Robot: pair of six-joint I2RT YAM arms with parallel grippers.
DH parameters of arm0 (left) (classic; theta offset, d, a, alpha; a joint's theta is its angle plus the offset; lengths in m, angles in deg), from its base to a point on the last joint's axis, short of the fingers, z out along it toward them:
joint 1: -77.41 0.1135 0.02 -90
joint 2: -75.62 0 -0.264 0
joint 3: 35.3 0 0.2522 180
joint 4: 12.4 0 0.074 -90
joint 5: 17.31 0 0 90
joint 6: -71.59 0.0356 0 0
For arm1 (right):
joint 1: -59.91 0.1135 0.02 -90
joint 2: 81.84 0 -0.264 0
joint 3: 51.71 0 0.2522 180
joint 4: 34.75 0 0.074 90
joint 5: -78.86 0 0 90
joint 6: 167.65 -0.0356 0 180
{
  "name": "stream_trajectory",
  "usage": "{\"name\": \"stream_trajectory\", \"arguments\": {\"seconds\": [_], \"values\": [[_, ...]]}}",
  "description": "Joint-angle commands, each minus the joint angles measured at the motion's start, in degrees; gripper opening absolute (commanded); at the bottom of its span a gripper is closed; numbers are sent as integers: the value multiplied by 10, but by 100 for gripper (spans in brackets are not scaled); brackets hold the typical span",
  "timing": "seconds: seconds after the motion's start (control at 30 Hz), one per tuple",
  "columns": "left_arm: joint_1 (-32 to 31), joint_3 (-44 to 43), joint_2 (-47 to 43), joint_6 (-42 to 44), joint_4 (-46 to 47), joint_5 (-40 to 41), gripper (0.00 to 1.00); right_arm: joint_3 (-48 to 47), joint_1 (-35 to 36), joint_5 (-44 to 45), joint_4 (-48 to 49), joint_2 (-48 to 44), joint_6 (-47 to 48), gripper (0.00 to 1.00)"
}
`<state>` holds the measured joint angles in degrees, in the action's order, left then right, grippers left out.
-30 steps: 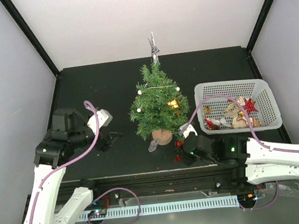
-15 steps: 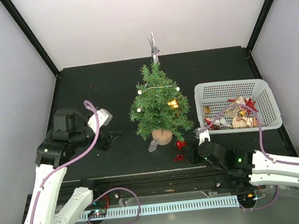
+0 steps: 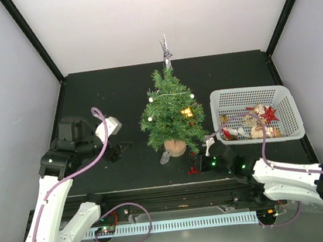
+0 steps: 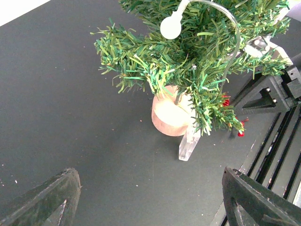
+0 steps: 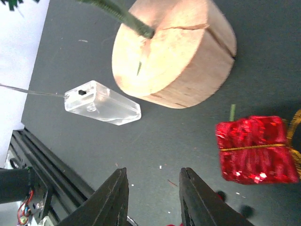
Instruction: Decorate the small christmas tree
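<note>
The black table (image 3: 116, 85) fills the floor of the booth, and from where I stand the two white arms reach in over its near edge. The small christmas tree (image 3: 171, 114) stands upright about midway between the left and right edges, nearer the near edge than the far one, with a silver star topper (image 3: 166, 49) on its tip and a gold ornament (image 3: 187, 112) hanging on its right side. Close to its right, by the table's right edge, sits a white basket (image 3: 246, 94) with red and gold trinkets heaped in it. The left claw (image 3: 118, 150) hangs well left of the tree, its jaws spread wide with nothing between them; its own camera looks past both fingers at the tree's lower branches. The right claw (image 5: 153, 197) is low over the table by the near edge, just in front and to the right of the tree, its jaws drawn to a narrow gap with only bare table showing between them. Just ahead of it is the tree's round wooden base (image 5: 174, 56), cracked on top. A clear plastic box (image 5: 103, 103) lies beside the base on a thin wire, and a glittery red parcel ornament (image 5: 256, 148) with gold string lies near the base on the other side, clear of the fingers. A white bulb (image 4: 170, 27) sits among the branches.
</note>
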<state>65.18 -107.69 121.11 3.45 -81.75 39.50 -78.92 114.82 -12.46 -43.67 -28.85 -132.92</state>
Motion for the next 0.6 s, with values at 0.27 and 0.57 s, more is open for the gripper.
{"name": "stream_trajectory", "arguments": {"seconds": [0.27,0.57], "values": [[3,1,-1,-2,17,3,83,-27,-14,-42,134,102,15,29],[3,-7,17,-4,23,2,83,-28,-32,-44,200,167,-9,27]]}}
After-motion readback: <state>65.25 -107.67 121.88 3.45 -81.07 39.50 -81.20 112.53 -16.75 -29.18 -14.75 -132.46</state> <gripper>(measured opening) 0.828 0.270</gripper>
